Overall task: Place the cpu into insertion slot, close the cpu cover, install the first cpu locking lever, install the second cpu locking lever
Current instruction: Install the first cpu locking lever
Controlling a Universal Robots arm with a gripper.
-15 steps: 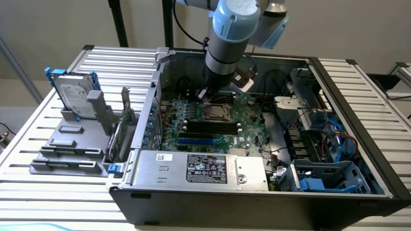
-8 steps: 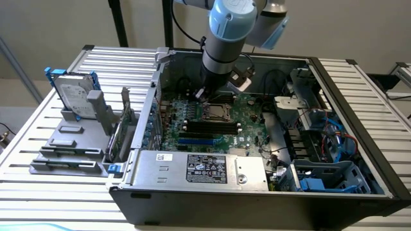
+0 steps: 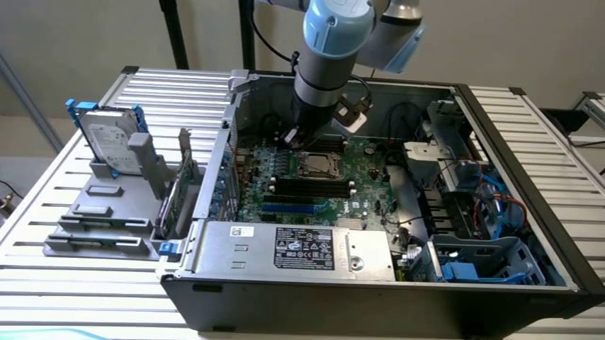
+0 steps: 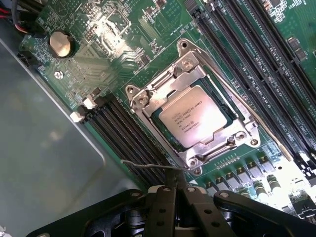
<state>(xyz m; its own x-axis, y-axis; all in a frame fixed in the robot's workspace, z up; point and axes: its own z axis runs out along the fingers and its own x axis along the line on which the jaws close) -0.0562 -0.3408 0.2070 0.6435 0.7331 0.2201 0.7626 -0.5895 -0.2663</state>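
The cpu (image 4: 192,117) lies silver face up in the insertion slot (image 3: 317,165) on the green board. The cpu cover (image 4: 163,86), a silver frame, is folded down flat around it. One thin locking lever (image 4: 143,164) sticks out over the memory slots from the socket's corner nearest my gripper (image 4: 178,190), and its wire end reaches right up to the shut black fingertips; whether they touch it I cannot tell. A second lever (image 4: 247,106) lies along the opposite side of the socket. In the exterior view my gripper (image 3: 300,139) hangs low inside the case, just behind the socket.
Long black memory slots (image 4: 123,131) flank the socket on both sides. A coin battery (image 4: 60,43) sits on the board, and the grey case wall (image 4: 44,148) is close by. The power supply (image 3: 293,248), a blue drive cage (image 3: 482,262) and a hard drive (image 3: 109,138) surround the area.
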